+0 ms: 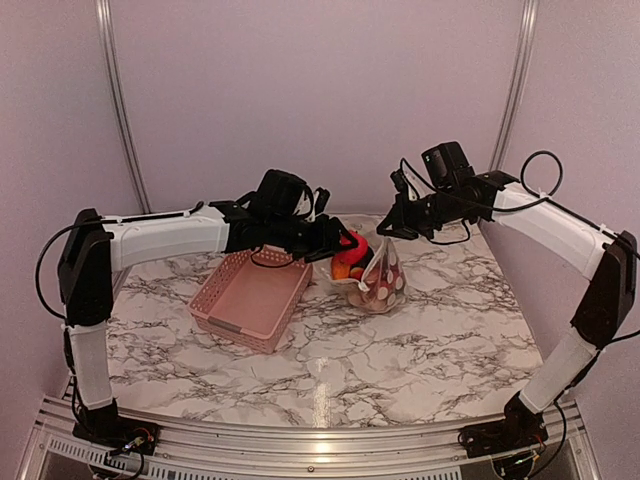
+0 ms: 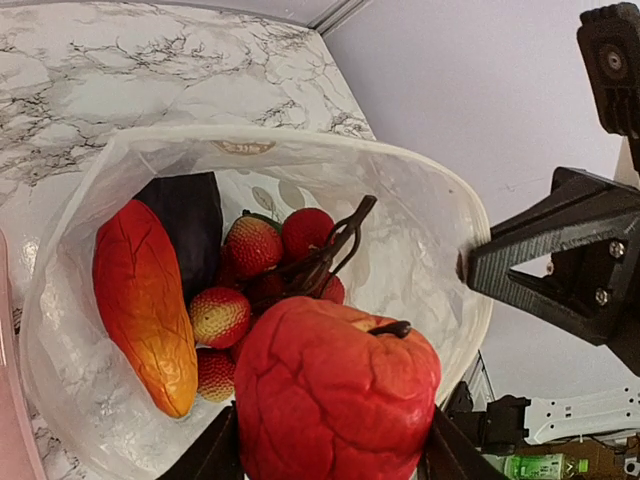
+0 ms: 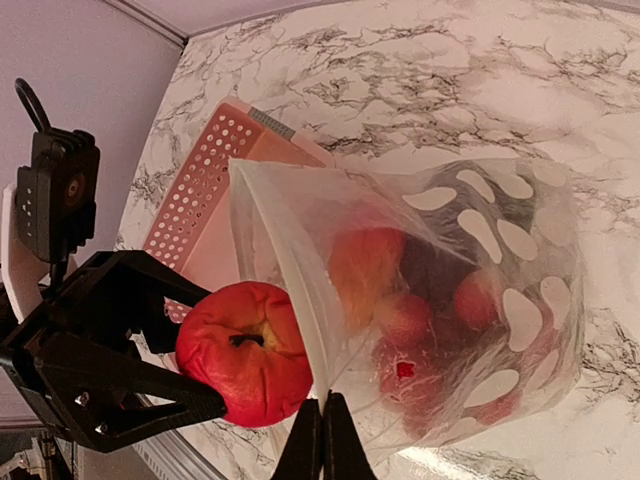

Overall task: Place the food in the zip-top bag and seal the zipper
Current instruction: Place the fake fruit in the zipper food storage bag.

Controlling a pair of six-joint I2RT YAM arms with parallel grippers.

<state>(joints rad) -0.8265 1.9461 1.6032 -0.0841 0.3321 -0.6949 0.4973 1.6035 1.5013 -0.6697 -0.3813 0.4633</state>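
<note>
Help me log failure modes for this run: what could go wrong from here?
The apple in the left gripper hangs at the rim of the zip-top bag, not over its centre; released here, it might clip the rim and fall outside. The right gripper pinches just one edge of the floppy film, so the landing may tug it free or tip the bag.

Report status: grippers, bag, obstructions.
Left gripper shut on apple at zip-top bag mouth. Right gripper shut on bag rim, mouth open. Other food already inside. Nothing blocking.
</note>
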